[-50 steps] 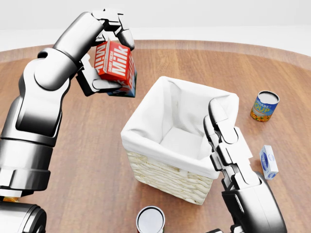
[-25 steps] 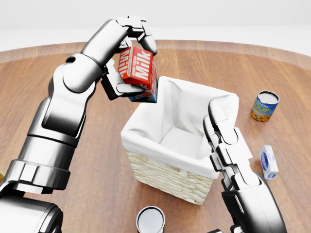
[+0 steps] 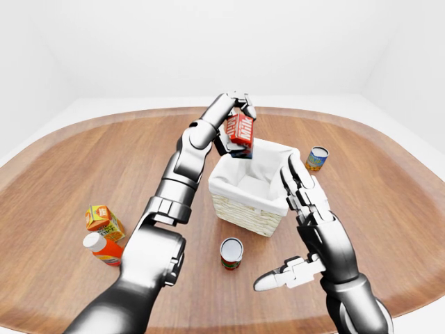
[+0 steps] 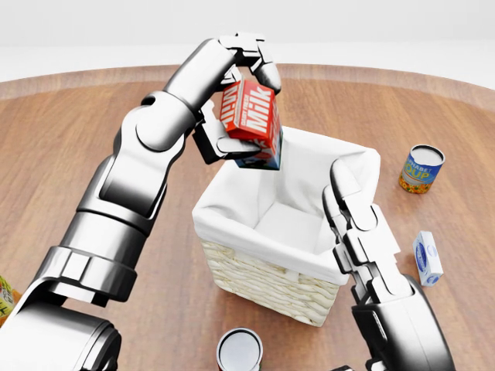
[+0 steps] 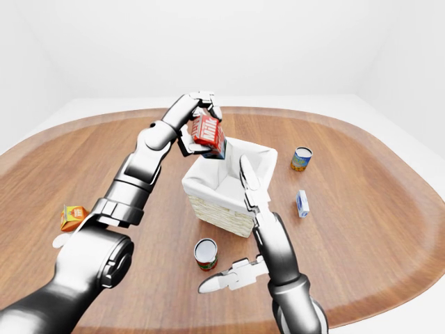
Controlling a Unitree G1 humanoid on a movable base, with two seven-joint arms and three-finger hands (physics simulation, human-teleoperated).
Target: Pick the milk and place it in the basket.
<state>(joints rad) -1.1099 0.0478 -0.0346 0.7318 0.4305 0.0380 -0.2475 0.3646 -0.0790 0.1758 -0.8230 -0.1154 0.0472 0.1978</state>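
Note:
The red and white milk carton (image 4: 249,117) is held tilted in my left hand (image 4: 241,116), whose fingers close round it. It hangs above the upper left corner of the wicker basket (image 4: 263,282), over its white cloth lining. The basket's inside shows only the lining. My right hand (image 4: 349,209) is open, with fingers stretched flat by the basket's right rim, and holds nothing.
On the wooden table (image 3: 69,167) are a soup can (image 4: 421,168) and a small blue and white carton (image 4: 427,257) right of the basket, a tin (image 4: 240,352) below it, and an orange carton (image 3: 103,220) and a bottle (image 3: 101,248) at far left.
My left arm has carried the milk rightward, from left of the basket to above its upper left corner. The right hand has not moved.

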